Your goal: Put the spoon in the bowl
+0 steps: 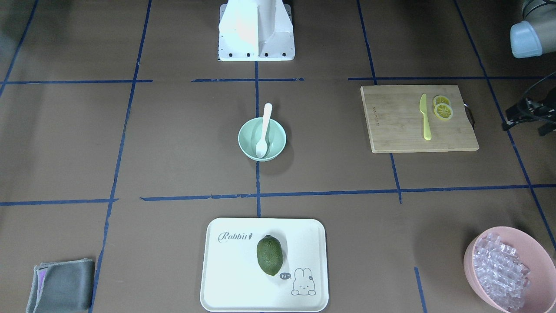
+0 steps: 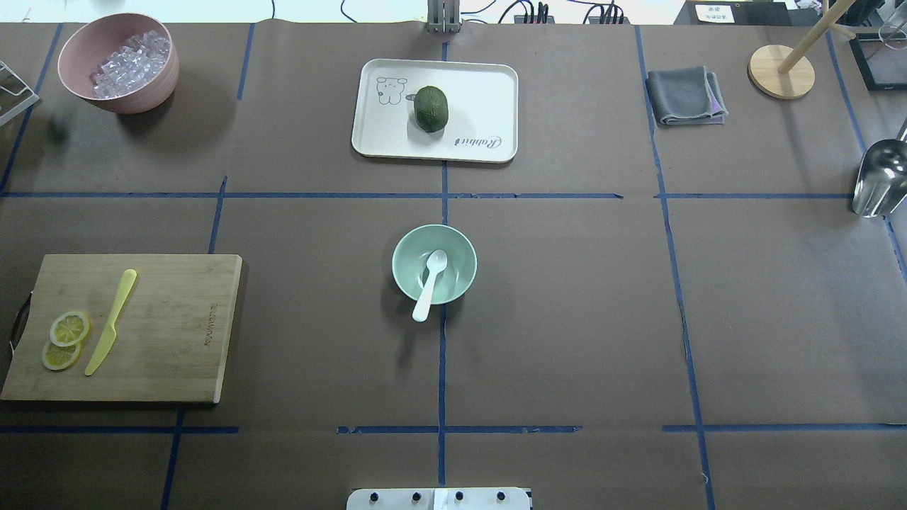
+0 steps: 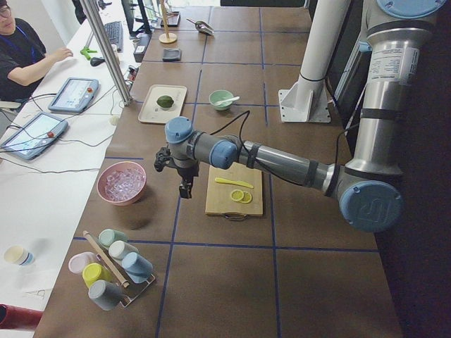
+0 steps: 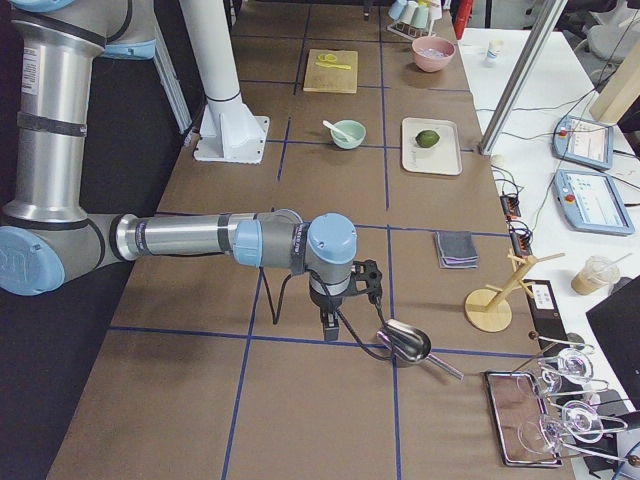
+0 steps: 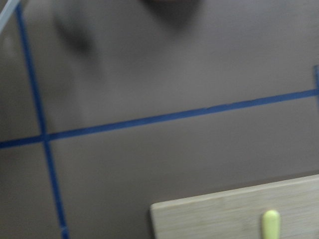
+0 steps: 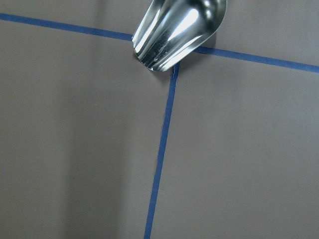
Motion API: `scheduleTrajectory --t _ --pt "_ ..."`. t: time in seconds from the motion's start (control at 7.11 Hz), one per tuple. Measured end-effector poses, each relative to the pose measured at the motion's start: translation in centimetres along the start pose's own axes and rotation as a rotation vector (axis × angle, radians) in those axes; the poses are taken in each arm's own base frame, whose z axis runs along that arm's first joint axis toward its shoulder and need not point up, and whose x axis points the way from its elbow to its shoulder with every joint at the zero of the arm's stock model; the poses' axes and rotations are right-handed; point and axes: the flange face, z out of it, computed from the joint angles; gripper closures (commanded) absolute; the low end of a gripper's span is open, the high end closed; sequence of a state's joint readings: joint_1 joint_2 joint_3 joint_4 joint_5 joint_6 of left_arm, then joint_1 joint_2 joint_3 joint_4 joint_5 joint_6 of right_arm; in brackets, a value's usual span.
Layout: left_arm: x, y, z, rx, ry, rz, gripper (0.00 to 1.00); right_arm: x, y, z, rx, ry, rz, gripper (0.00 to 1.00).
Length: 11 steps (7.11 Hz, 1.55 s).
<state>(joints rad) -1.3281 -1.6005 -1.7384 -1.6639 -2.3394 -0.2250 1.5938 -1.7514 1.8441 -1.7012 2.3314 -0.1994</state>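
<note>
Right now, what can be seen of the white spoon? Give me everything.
The spoon is small, plain white and plastic-looking, with a rounded scoop and a slim handle, and it looks whole as far as shows. It lies tilted in the mint-green bowl at the middle of the table. The scoop is down inside the bowl, and the handle leans on the rim and sticks out past it toward the robot. Only the bowl touches it.

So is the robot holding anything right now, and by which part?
Nothing, as far as shows. The spoon lies loose in the bowl, handle over the rim; the left pincer and right pincer hang apart from it.
</note>
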Motion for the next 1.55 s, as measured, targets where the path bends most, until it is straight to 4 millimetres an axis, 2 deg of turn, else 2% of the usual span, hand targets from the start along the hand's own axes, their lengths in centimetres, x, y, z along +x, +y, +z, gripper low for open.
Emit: scheduleTrajectory --t 0.14,0.42,0.7,0.98,1.55 --pt "-2.6 1.1 -0.5 0.034 -0.007 -0.011 0.00 0.0 0.1 0.1 -0.001 -0.007 0.002 0.00" --pt "-8.1 3.2 -2.9 0.071 -0.021 -0.008 0.00 0.0 0.2 0.2 -0.002 -0.012 0.004 0.00" --pt "-11.4 4.8 -4.8 0.036 -0.014 -0.054 0.00 0.0 0.2 0.2 -0.002 -0.012 0.003 0.00" --pt "-12.1 5.1 -5.0 0.022 -0.013 -0.065 0.00 0.1 0.3 0.2 -0.003 -0.012 0.004 0.00" --pt "-12.9 5.4 -4.3 0.059 -0.024 -0.025 0.00 0.2 1.0 0.6 -0.011 -0.014 0.012 0.00"
